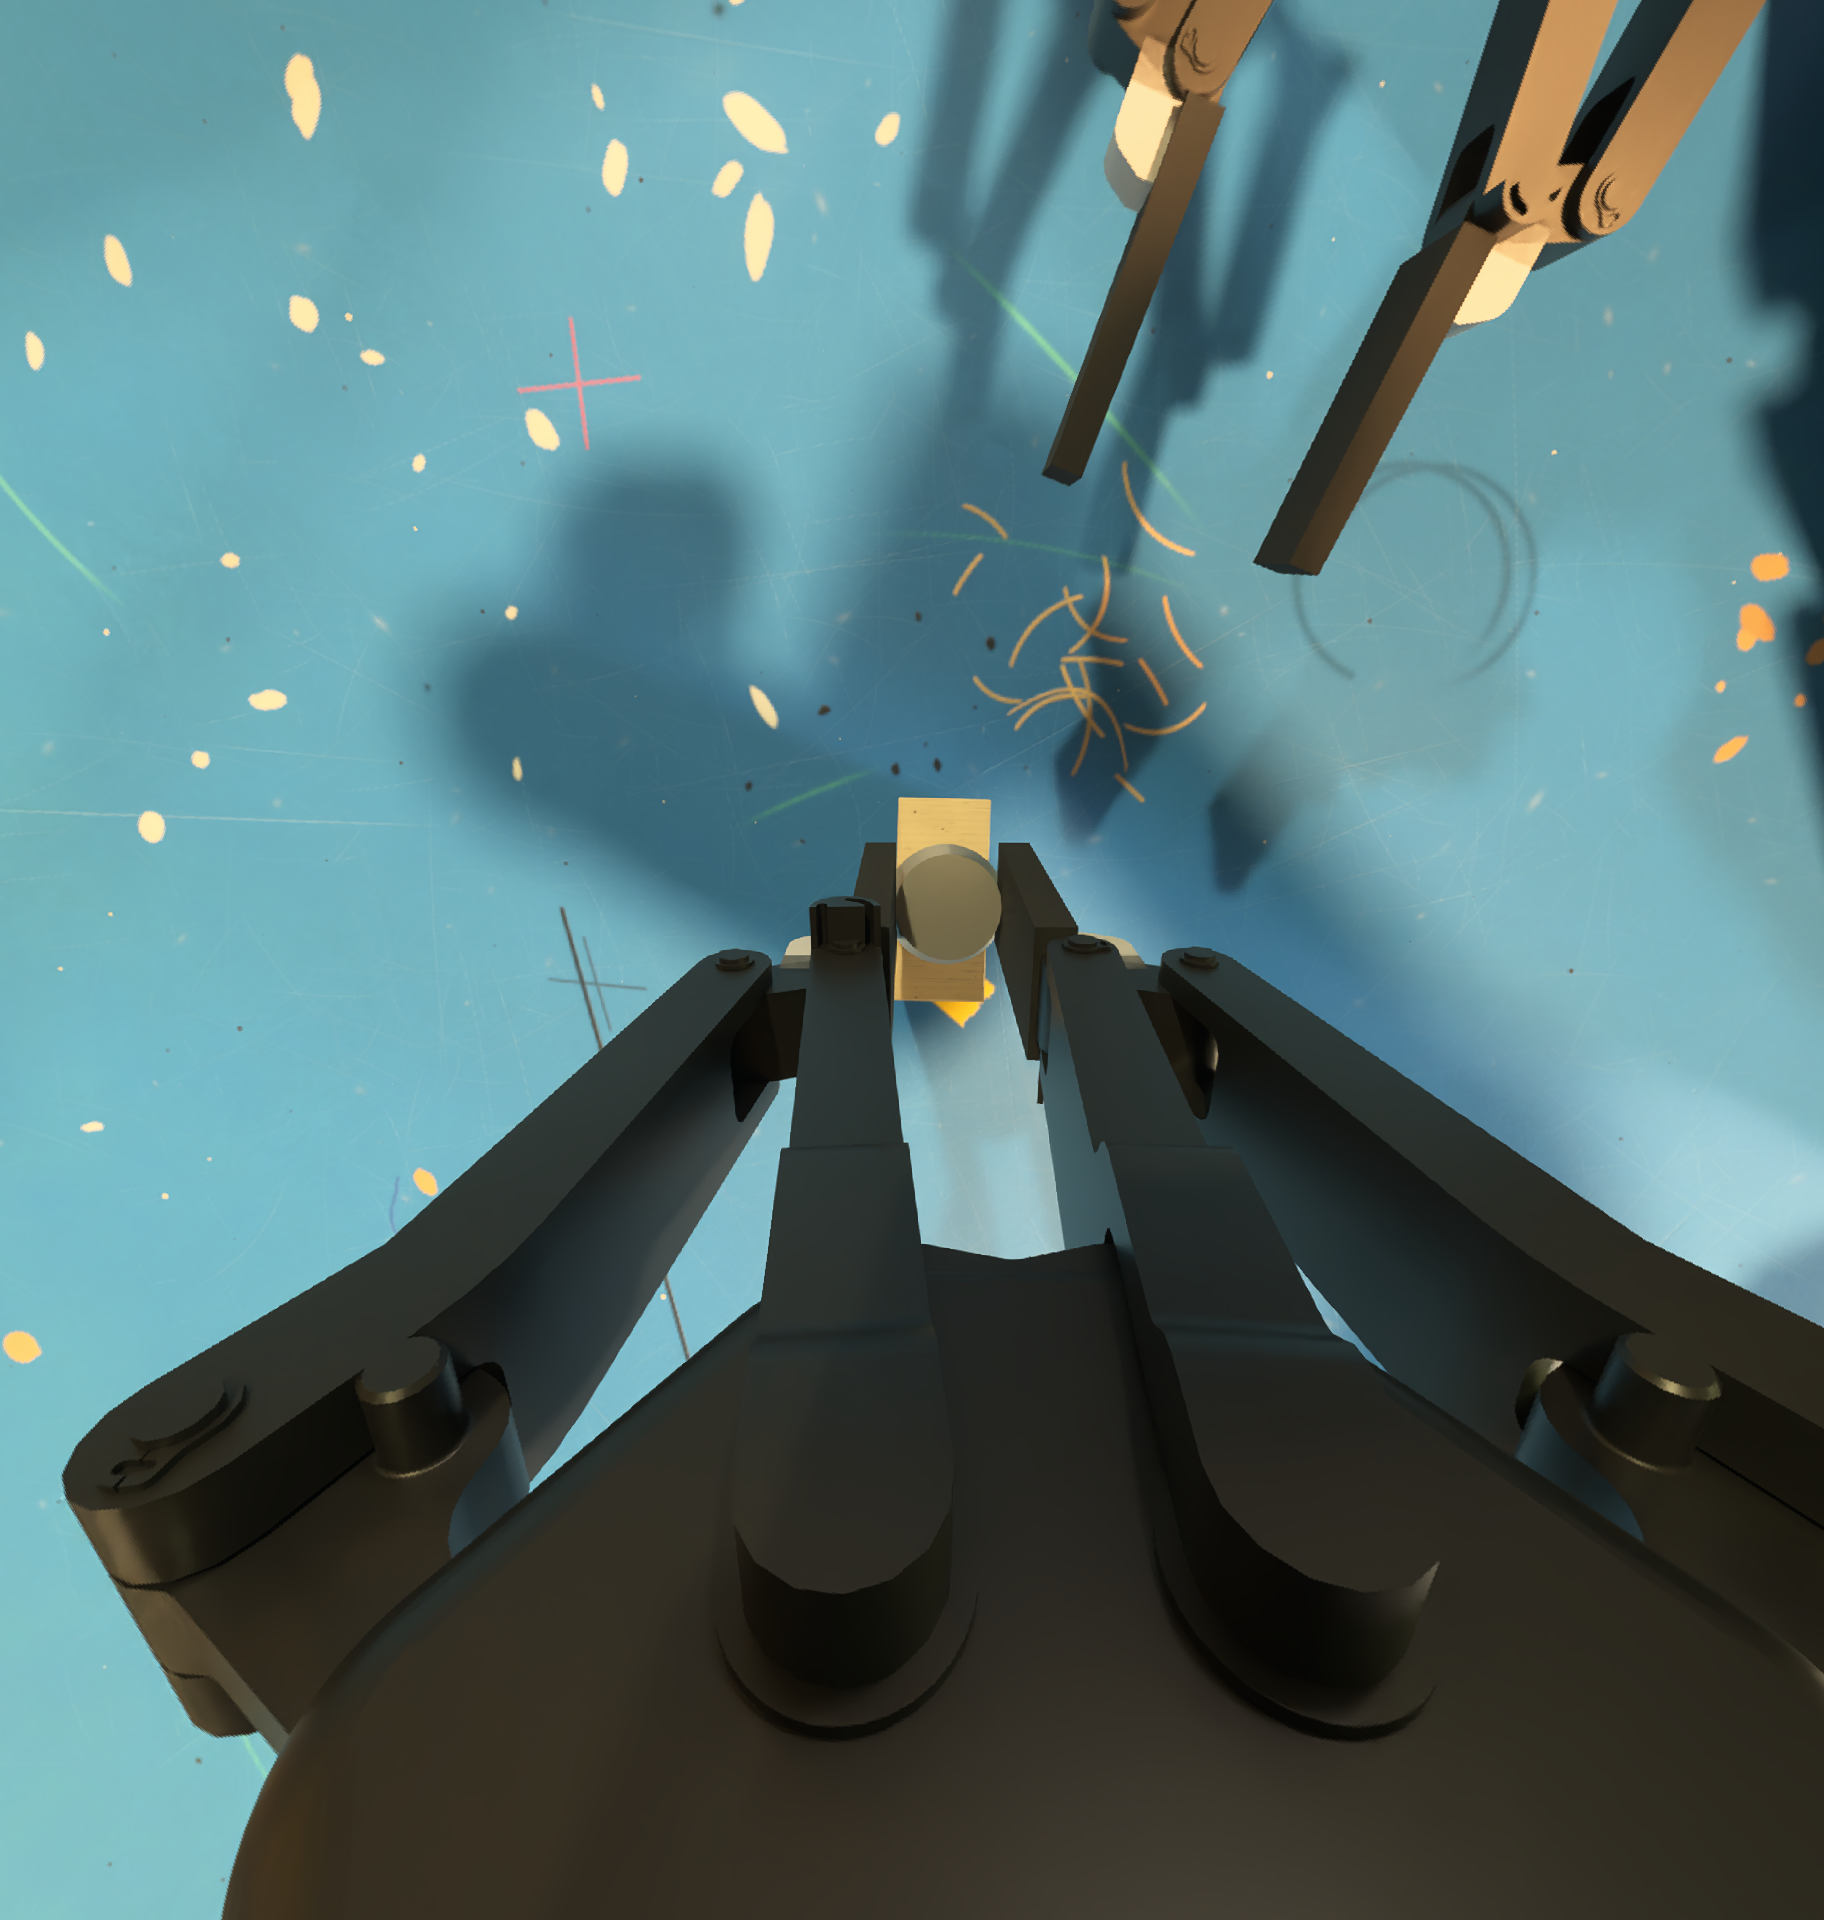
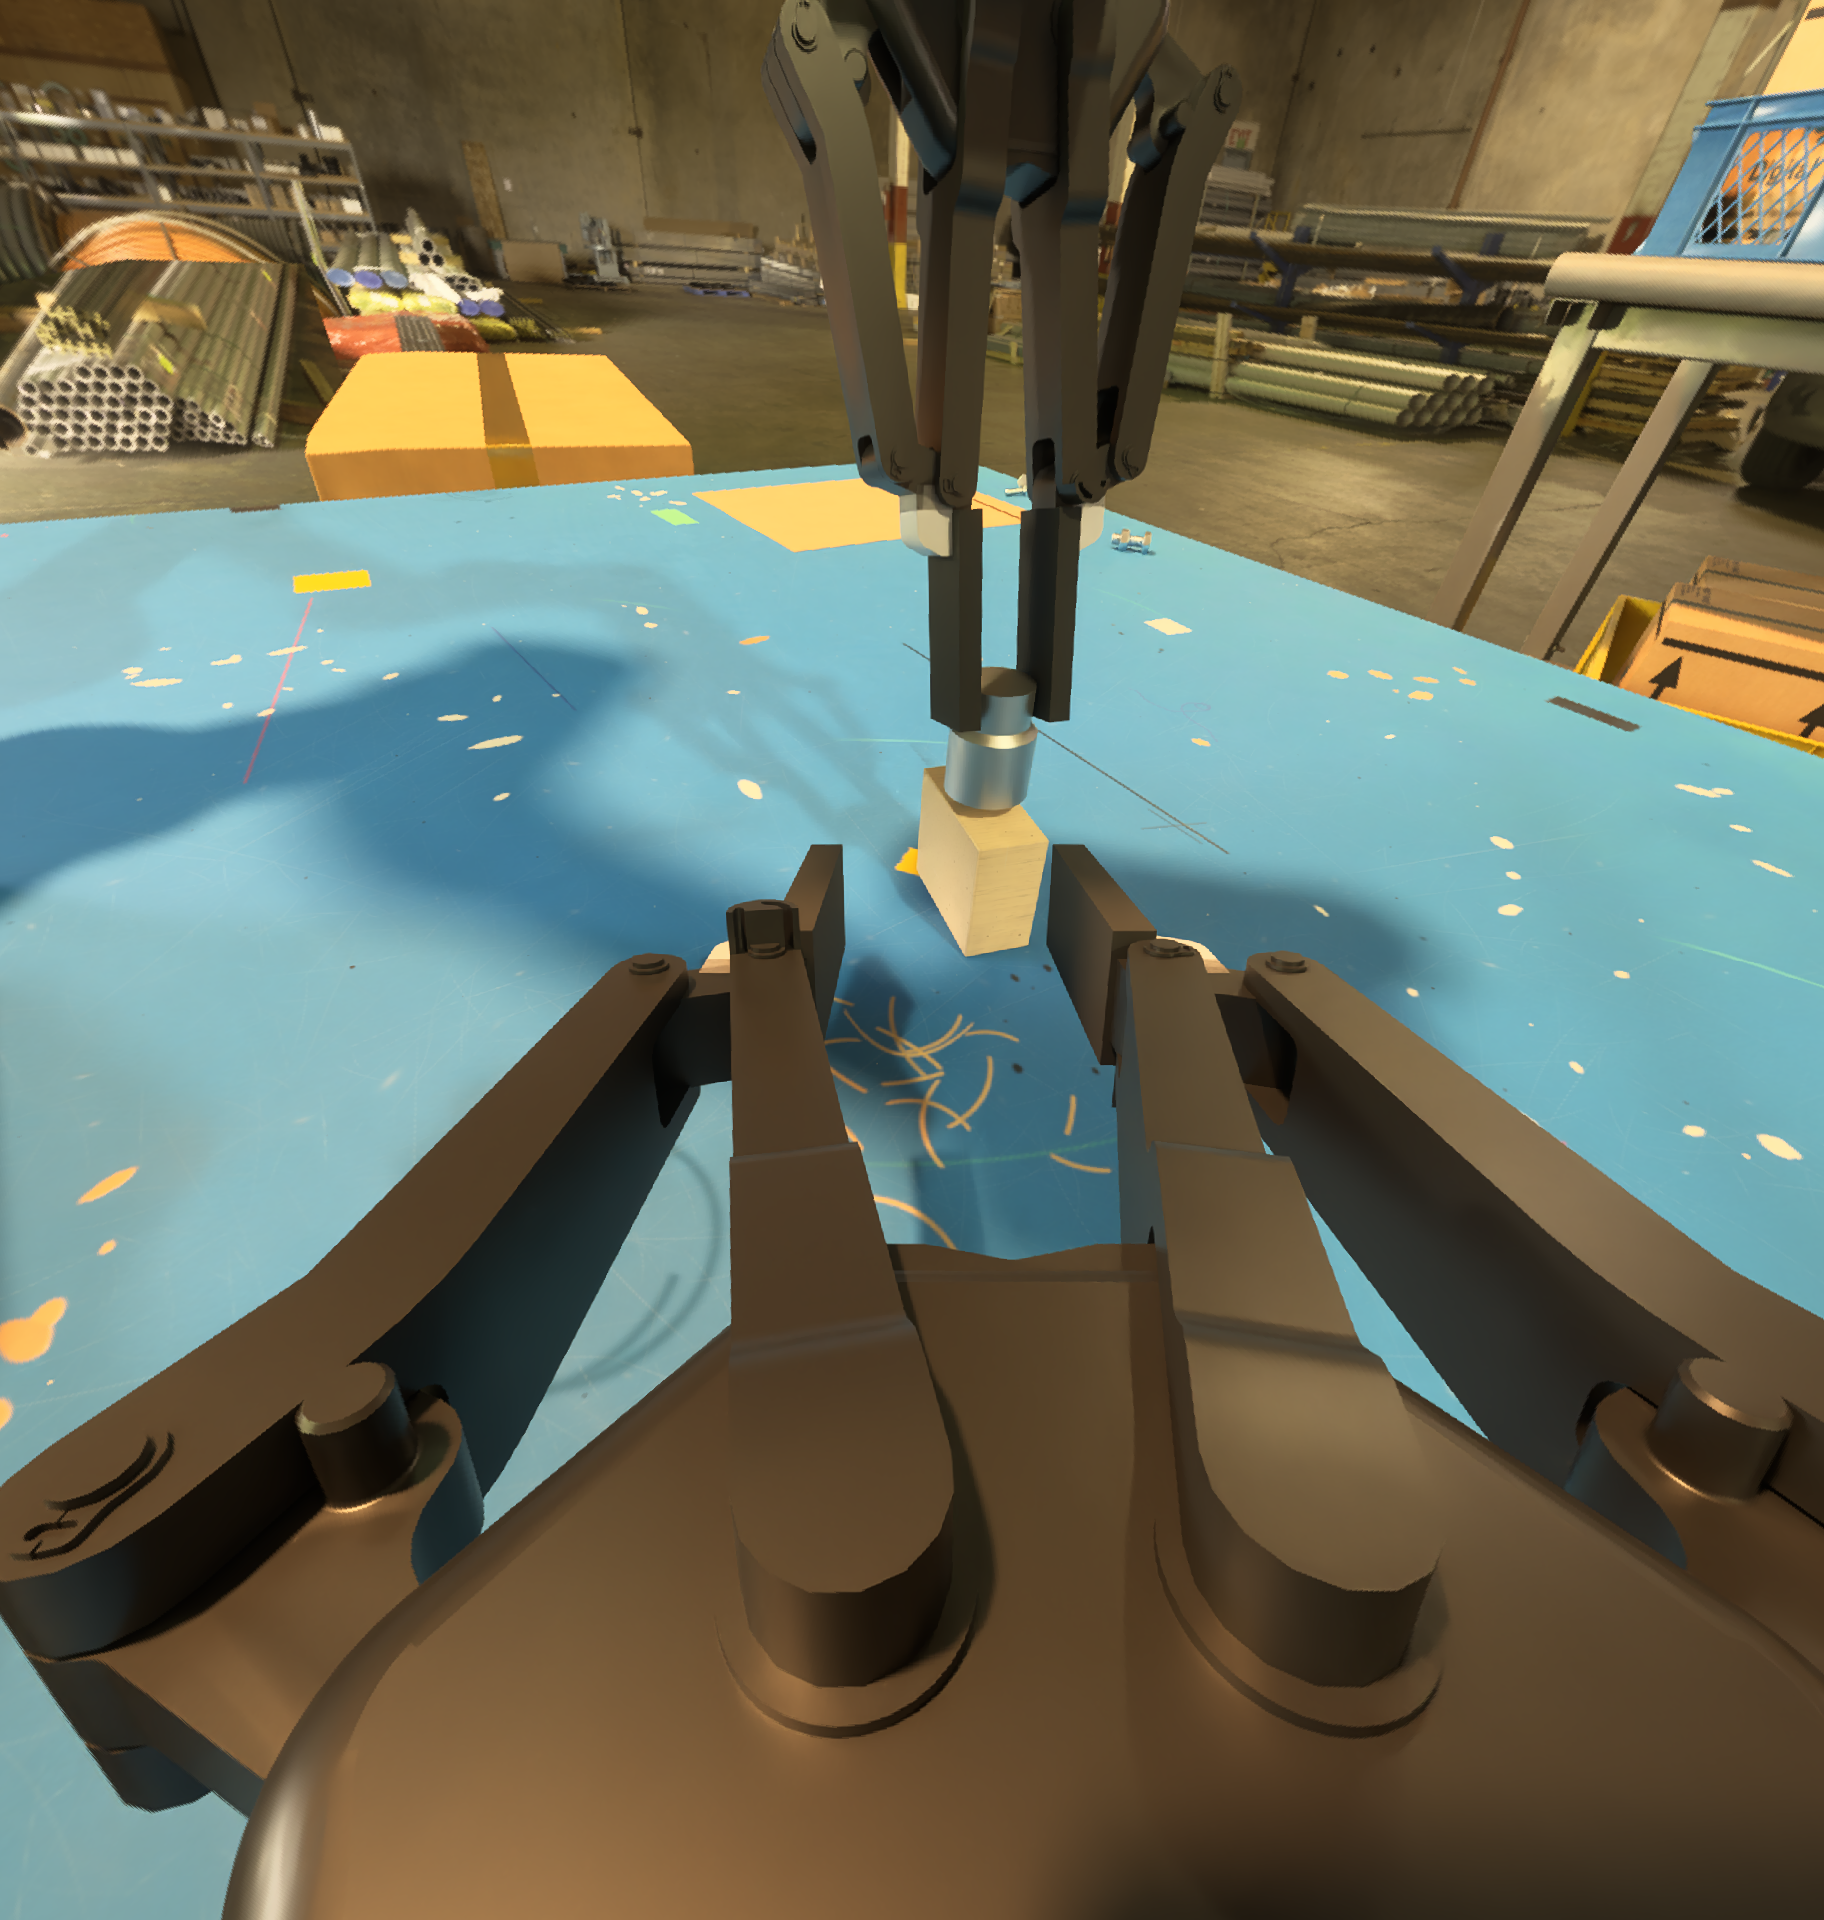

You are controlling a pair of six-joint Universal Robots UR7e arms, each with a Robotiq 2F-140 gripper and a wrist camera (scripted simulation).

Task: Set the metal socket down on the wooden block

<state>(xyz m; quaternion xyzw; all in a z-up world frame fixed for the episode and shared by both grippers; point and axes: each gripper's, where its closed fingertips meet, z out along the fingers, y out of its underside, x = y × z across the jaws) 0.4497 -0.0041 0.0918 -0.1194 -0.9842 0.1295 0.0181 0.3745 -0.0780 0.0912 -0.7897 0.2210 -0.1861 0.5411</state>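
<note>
Wooden block (image 1: 944,826) perhaps half hidden beneath socket (image 1: 947,902)

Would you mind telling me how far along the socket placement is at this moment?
Done: the metal socket has been picked up and brought over the wooden block; its base looks at or just above the block's top. In hand: the left gripper pinches the socket's narrow upper end. Left: opening the fingers and backing away. The right gripper is open and empty, near the block.

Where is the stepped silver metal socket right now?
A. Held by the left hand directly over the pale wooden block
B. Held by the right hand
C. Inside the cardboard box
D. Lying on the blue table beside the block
A: the left hand pinches the stepped silver metal socket by its narrow top, right at the pale wooden block's top face.
</note>
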